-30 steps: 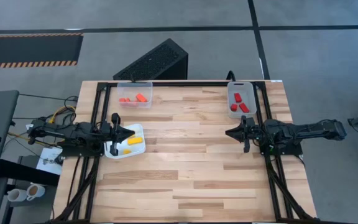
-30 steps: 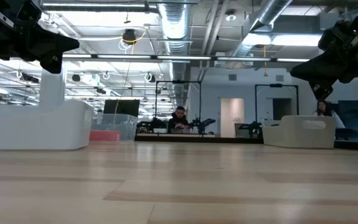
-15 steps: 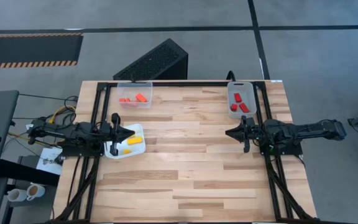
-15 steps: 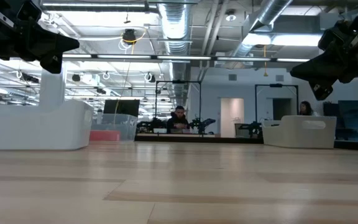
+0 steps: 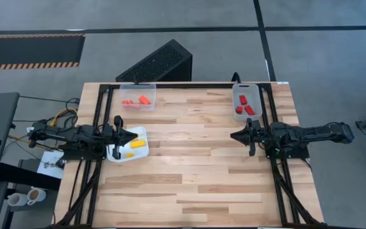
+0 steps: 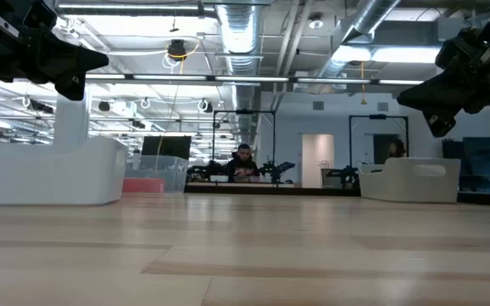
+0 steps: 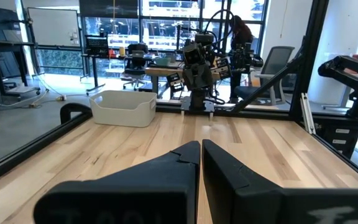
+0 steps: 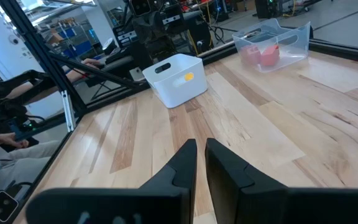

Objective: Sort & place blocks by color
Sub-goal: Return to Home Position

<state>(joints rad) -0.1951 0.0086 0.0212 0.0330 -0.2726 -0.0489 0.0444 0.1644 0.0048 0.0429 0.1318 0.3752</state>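
Note:
Yellow blocks (image 5: 136,144) lie in the white tray (image 5: 121,156) at the table's left side; one shows through the tray's handle hole (image 8: 188,77). Orange and red blocks (image 5: 143,100) lie in the clear bin (image 5: 138,89) at the far edge. Red blocks (image 5: 244,105) lie in the pale bin (image 5: 247,87) at the far right. My left gripper (image 5: 134,135) hangs shut above the tray's far side, its fingers (image 7: 201,147) pointing toward the table's right. My right gripper (image 5: 234,135) hangs shut above bare table at the right, facing left (image 8: 201,147). Neither holds anything.
Bare wooden tabletop (image 5: 189,159) stretches between the two arms and toward the near edge. Black frame rails (image 5: 183,84) run along the far, left and right sides. People (image 6: 243,161) are in the room beyond the table.

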